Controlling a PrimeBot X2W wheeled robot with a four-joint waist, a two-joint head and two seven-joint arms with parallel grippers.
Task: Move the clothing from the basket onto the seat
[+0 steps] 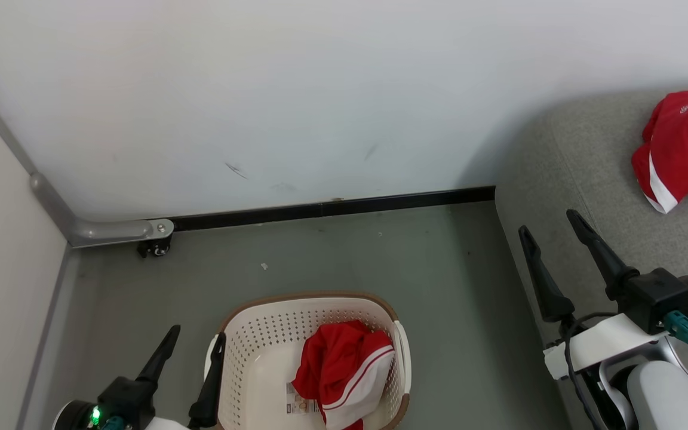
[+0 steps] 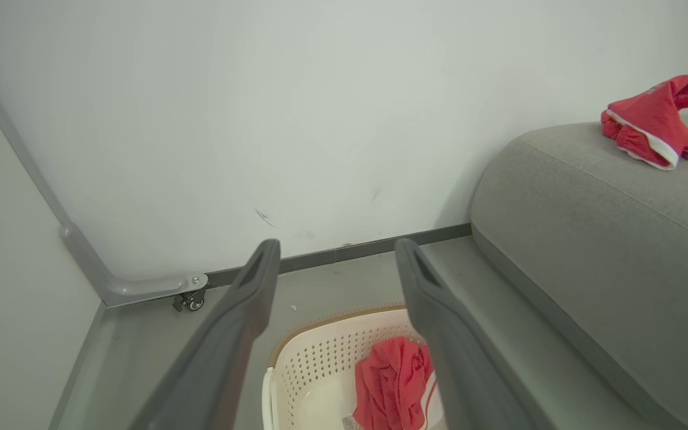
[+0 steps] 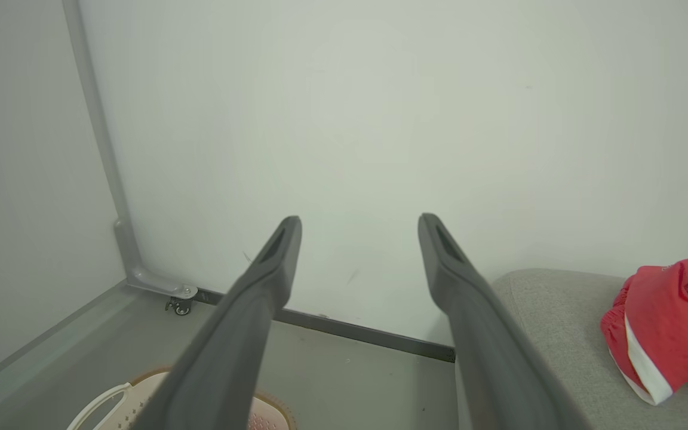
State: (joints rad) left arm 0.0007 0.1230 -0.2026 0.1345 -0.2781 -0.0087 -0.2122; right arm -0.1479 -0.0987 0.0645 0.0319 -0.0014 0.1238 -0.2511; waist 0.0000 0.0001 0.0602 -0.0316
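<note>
**A:** Quick status, how far along?

**B:** Partway, I'd say. One red soft-fabric sports garment with white trim lies crumpled on the large grey fabric-upholstered sofa, far right. A second red garment with white stripes sits bunched in the cream-white perforated plastic laundry basket with brown rim. The basket stands on the grey floor, near me and left of the sofa. So one piece done, one to go. I can't tell if anything lies under the heap.

**A:** Arms?

**B:** My left gripper is low at the near left, just beside the basket's left wall. Its fingers point away toward the white wall. The jaws are spread wide with nothing between them. My right gripper is at the near right, over the sofa's left edge, fingers angled toward the far left. It gapes wide too, with nothing in it, well apart from the garment on the sofa.

**A:** Next move?

**B:** My guess is the left one goes in, since it's closest. The heap is soft, so I'd pinch a raised fold and avoid the flat part.
</note>
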